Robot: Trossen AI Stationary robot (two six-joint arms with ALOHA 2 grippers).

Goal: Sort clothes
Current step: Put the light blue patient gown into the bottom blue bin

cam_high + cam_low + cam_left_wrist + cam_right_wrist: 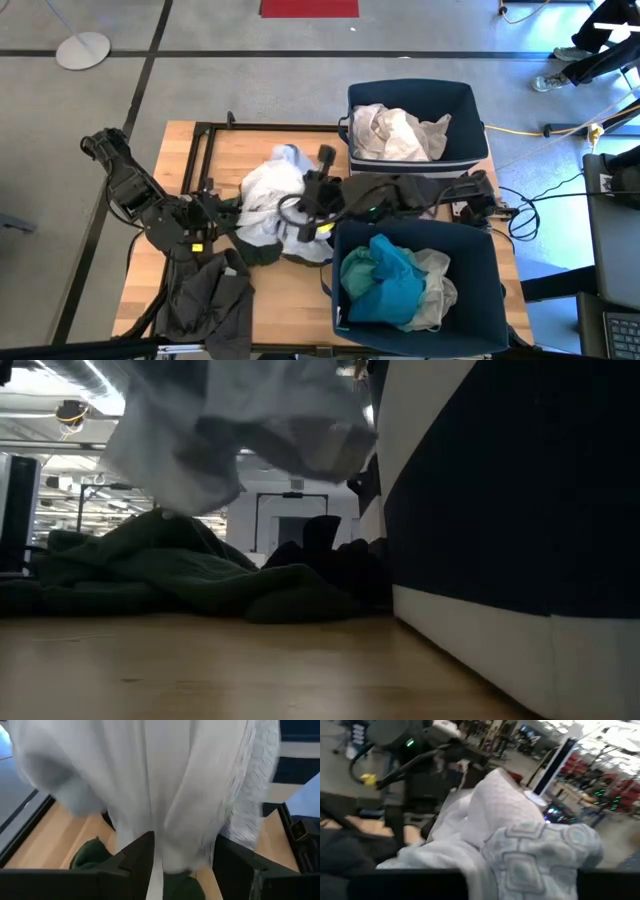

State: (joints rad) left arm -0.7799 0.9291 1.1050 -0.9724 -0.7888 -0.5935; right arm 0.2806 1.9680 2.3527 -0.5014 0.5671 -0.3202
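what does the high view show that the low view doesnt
Only the high view shows both arms meeting over the white garment, the left claw and right claw at it, the far bin holding pale clothes, the near bin holding turquoise ones, and a charcoal garment at the table's near left. Only the low view shows the white garment hanging clear above the wood. Both show that garment, a dark green garment and a navy bin.

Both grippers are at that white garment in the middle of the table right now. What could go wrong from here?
1. Only the right gripper holds the white garment; it could come loose from that one grip.
2. It hangs low over the dark green garment, so it may drag that along.
3. Hanging cloth could catch the rim of the near bin instead of dropping into the far bin with the other pale clothes.
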